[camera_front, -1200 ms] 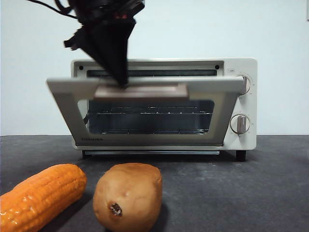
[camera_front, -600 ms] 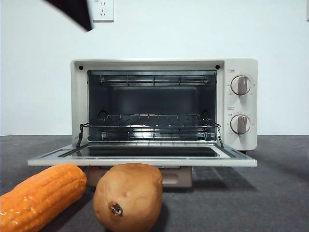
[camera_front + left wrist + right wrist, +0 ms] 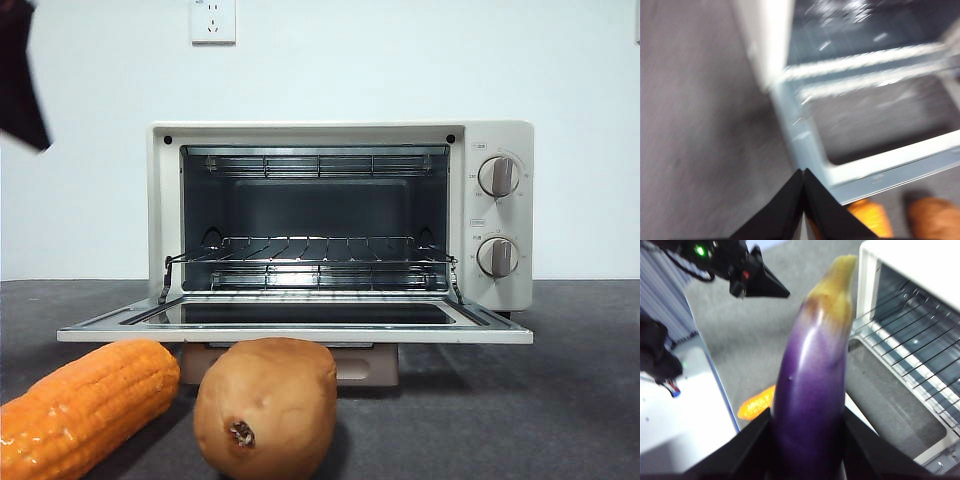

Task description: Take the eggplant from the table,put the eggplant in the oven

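My right gripper [image 3: 807, 450] pinches the eggplant [image 3: 812, 385] between its two black jaws, one pressed on each side of the fat lower half. The bottom end of the eggplant is cut off at the edge of the right wrist view, so I cannot see how far down it sits in the grip. It is held up off the table [image 3: 755, 335], beside the oven [image 3: 920, 270] and above the outer part of the open door [image 3: 890, 405], not inside.

The eggplant's long axis runs straight out along the jaws, away from the wrist. Its yellow-green stem end is the far end and leans slightly toward the oven's front corner. The purple skin is glossy and a little blurred.

My left gripper [image 3: 803, 172] has its jaws pressed together, tips touching, with nothing between them. The left wrist view is badly smeared; I make out the door frame, its dark glass, a strip of rack [image 3: 865, 60], the grey table, and the corn and potato. In the right wrist view the same gripper hangs over the table, well apart from the eggplant.

From the front the eggplant does not show at all. One black arm tip sits at the top left corner, cut off by the edge. The oven stands with its door flat down, the rack and dark cavity in plain sight. The corn [image 3: 85, 405] and potato [image 3: 265, 405] lie near the camera, in front of the door; the corn runs off the picture's edge. In the right wrist view only an orange sliver of corn shows, beside the eggplant.
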Controlling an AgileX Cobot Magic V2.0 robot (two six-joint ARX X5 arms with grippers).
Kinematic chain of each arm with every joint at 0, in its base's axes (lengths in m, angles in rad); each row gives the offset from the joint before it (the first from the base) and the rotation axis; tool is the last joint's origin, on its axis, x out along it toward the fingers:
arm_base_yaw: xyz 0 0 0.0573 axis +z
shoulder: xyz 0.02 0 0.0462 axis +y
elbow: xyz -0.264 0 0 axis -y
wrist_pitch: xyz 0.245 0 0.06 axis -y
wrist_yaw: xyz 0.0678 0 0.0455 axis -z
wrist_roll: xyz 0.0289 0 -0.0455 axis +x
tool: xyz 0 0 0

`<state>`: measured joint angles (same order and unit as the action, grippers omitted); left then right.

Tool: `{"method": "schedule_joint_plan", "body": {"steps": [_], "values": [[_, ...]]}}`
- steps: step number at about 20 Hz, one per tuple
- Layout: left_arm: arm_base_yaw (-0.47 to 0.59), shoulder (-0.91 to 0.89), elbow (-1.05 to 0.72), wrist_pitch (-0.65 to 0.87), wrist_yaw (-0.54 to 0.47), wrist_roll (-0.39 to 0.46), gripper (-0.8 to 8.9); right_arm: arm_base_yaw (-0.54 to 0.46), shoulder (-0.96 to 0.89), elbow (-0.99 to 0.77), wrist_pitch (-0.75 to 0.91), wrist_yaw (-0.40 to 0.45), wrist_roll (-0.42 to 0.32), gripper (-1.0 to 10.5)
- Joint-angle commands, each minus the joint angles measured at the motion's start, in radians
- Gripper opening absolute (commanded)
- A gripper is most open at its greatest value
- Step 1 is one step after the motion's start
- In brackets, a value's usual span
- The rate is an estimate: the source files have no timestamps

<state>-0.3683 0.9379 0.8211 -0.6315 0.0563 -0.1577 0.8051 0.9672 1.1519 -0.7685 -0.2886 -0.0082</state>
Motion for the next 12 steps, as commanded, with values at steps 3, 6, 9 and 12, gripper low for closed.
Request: {"method": "schedule_joint_plan", "body": {"steps": [3,6,9,12], "values": [[0.084,-0.003,-0.053,0.060,0.124,-0.012,0.04,0.026,0.132,0.031,0.029,0.010,-0.123,0.6],[0.168,-0.002,-0.098,0.103,0.269,-0.015,0.04,0.032,0.217,0.061,0.029,0.060,-0.192,0.6],[0.255,0.005,-0.137,0.132,0.364,-0.016,0.04,0.061,0.311,0.103,0.024,0.158,-0.258,0.6],[0.356,0.039,-0.171,0.153,0.438,-0.011,0.04,0.088,0.457,0.180,0.027,0.280,-0.352,0.6]]}}
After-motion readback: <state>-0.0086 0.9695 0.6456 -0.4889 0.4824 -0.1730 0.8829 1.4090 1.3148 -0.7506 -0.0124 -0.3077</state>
